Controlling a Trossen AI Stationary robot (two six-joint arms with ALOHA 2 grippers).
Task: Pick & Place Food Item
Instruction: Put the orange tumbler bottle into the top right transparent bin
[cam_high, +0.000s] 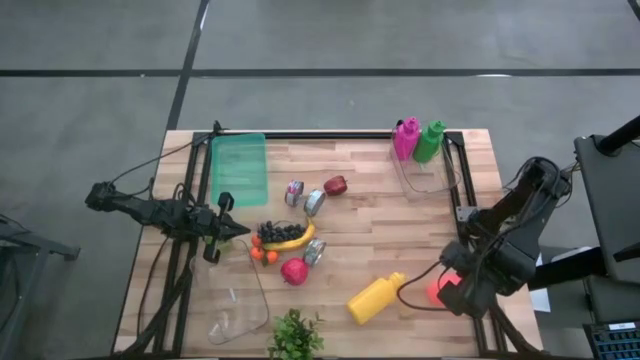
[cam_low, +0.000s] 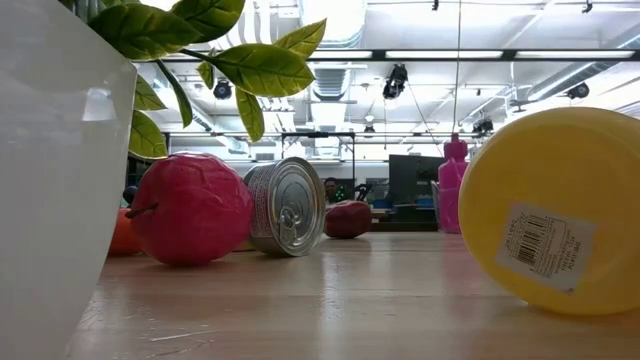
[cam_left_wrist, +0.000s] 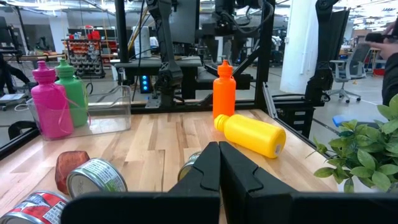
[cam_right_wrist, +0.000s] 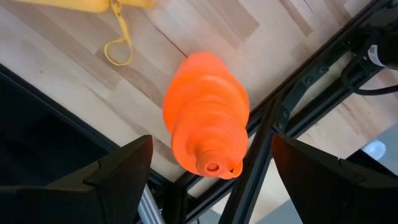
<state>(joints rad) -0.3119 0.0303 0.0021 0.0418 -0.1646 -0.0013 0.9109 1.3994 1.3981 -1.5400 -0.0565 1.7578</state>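
Note:
The food lies mid-table: a banana (cam_high: 292, 240) beside dark grapes (cam_high: 273, 231), small oranges (cam_high: 262, 254), a red pomegranate (cam_high: 295, 271) and a dark red apple (cam_high: 336, 185), with three cans among them (cam_high: 315, 202). My left gripper (cam_high: 240, 232) (cam_left_wrist: 219, 146) waits shut at the left, pointing level at the grapes and touching nothing. My right gripper (cam_high: 462, 290) (cam_right_wrist: 211, 180) hangs open at the near right corner, pointing down. Its fingers stand either side of an upright orange bottle (cam_right_wrist: 208, 121) (cam_left_wrist: 224, 90), above it and apart from it.
A yellow bottle (cam_high: 375, 298) lies on its side near the orange one. At the far right, a clear bin (cam_high: 430, 178) holds pink and green bottles. A green tray (cam_high: 240, 168) sits far left, a clear bin (cam_high: 240, 310) near left, a potted plant (cam_high: 295, 335) at the near edge.

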